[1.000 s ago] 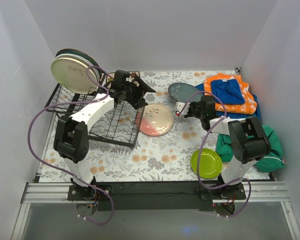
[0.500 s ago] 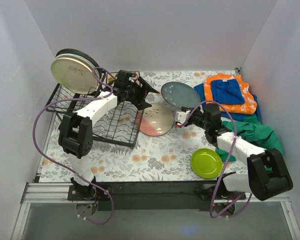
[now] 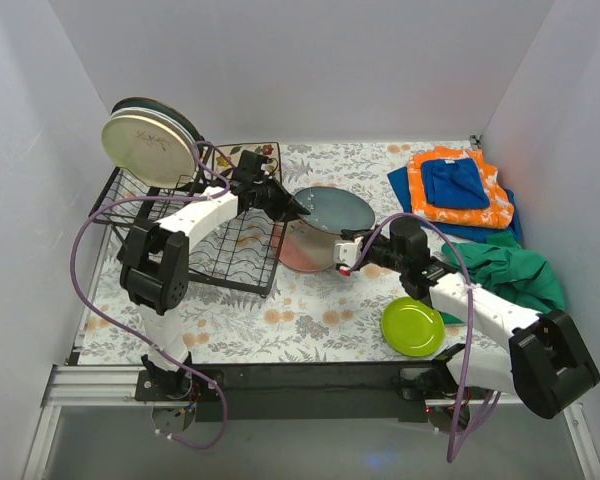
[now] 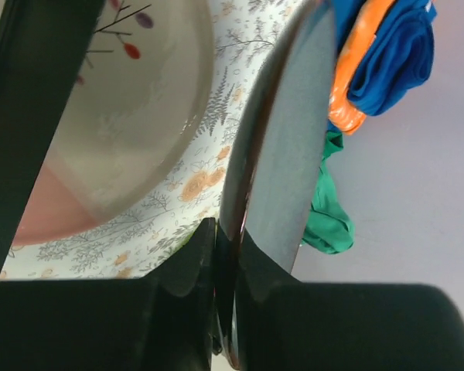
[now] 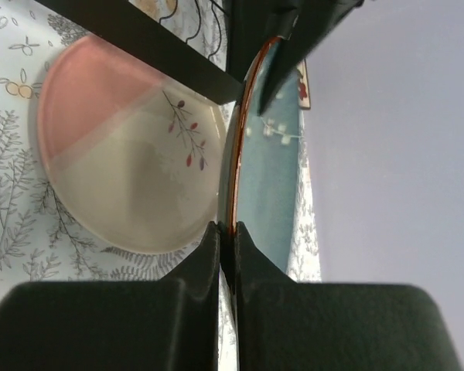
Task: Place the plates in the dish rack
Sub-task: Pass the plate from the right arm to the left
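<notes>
A dark blue-grey plate (image 3: 338, 209) hangs tilted above the table, held at two spots on its rim. My left gripper (image 3: 301, 210) is shut on its left edge; the left wrist view shows both jaws pinching the rim (image 4: 227, 238). On the near edge my right gripper (image 3: 346, 246) is shut too, its jaws clamped on the rim (image 5: 226, 232). A pink-cream plate with a sprig (image 3: 302, 254) lies flat under it. The lime green plate (image 3: 412, 326) lies at the front right. The black wire dish rack (image 3: 242, 262) stands at the left, with a cream plate (image 3: 148, 148) upright at its far corner and dark ones behind.
Folded orange and blue cloths (image 3: 458, 185) lie at the back right, and a green cloth (image 3: 515, 277) lies beside the right arm. White walls close in the table on three sides.
The right arm carried the blue-grey plate left, over the pink-cream plate, to the left gripper. The left gripper, open before, has shut on the plate's rim.
</notes>
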Motion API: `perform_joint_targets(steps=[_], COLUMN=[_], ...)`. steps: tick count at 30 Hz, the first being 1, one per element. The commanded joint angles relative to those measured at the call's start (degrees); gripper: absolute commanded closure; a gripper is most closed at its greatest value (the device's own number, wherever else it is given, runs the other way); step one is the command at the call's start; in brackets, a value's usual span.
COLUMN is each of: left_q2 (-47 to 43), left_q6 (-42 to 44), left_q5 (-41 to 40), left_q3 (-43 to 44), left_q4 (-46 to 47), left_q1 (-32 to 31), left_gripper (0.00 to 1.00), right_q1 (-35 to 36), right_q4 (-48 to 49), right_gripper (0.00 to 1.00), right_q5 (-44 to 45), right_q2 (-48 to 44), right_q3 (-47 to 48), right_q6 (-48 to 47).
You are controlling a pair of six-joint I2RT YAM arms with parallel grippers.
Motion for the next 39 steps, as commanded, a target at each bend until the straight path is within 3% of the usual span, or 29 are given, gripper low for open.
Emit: perform_joint_targets(steps=[1, 5, 11, 17, 24, 28, 33, 37, 39], left_q2=[-6.26, -10.39, -20.92, -28.68, -37.81, -40.72, -43.89, -46.17, -46.88], left_q6=[4.05, 8.79, 18.28, 28.46, 45.87, 57.82, 69.25, 76.37, 77.88], left_q5=[-0.89, -2.30, -5.64, -2.05, 3.05, 4.38, 4.12, 4.46, 5.25], left_q3=[0.44, -0.08, -4.82, -10.00, -9.93, -7.38, -5.27, -3.34, -2.81], left_q4=[-3.73, -4.70, -1.99, 0.04, -4.43, -13.81, -20.87, -22.45, -22.54], left_q1=[-0.12, -0.12, -0.03, 0.14, 0.14, 0.14, 0.14, 0.14, 0.14], left_gripper=[1.00, 1.00, 1.00, 1.00, 1.00, 1.00, 1.00, 1.00, 1.00], right_q1=[1.74, 2.88, 3.06, 2.98, -0.70, -5.19, -6.61, -6.17, -4.60], right_q4=[8.71, 0.12, -18.69, -26.18, -28.38, -28.38, -31.45, -36.10, -36.21], right_gripper=[0.99, 0.97, 0.36, 0.19, 0.15, 0.15, 0.15, 0.18, 0.19], right_q5=[0.91, -2.68, -11.11, -17.37, -17.54, -21.49, -25.62, -38.00, -38.12], right_q2=[-4.33, -7.40, -10.04, -12.50, -7.42, -3.63, 0.58, 6.47, 7.54], right_q3=[2.67, 5.03, 12.68, 16.90, 24.37, 29.82, 36.59, 40.11, 38.89], right_q6=[-1.12, 1.69, 18.88, 30.60, 47.54, 54.24, 55.49, 59.78, 60.15])
